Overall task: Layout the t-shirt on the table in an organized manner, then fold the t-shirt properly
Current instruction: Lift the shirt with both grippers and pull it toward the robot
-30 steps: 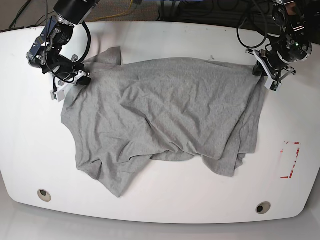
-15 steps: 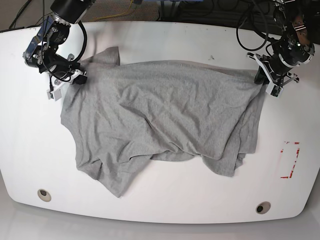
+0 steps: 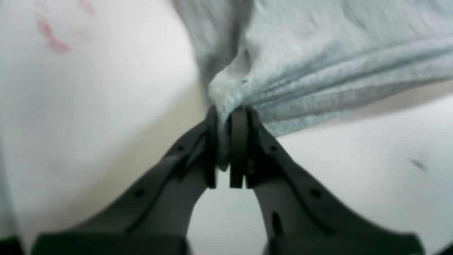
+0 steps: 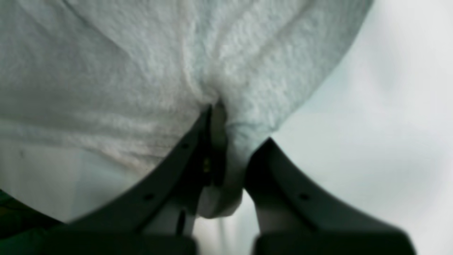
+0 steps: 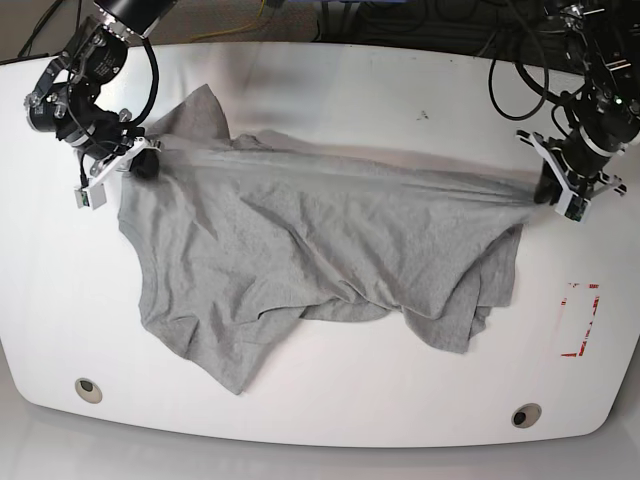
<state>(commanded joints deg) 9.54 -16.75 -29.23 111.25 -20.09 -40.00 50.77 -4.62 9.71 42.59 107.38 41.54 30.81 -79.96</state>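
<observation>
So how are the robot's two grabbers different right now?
The left end effector sits lower on the table, near the red dashed mark; the right end effector sits nearer the far edge. Beside the right one a loose flap of the t-shirt sticks out; beside the left one the cloth hangs down. Both are shut on the shirt, stretching a taut ridge between them.

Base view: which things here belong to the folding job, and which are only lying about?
Job: t-shirt, table, left gripper and right gripper, both shut on the shirt.
Lying about: red dashed mark, two grey grommets, cables.
</observation>
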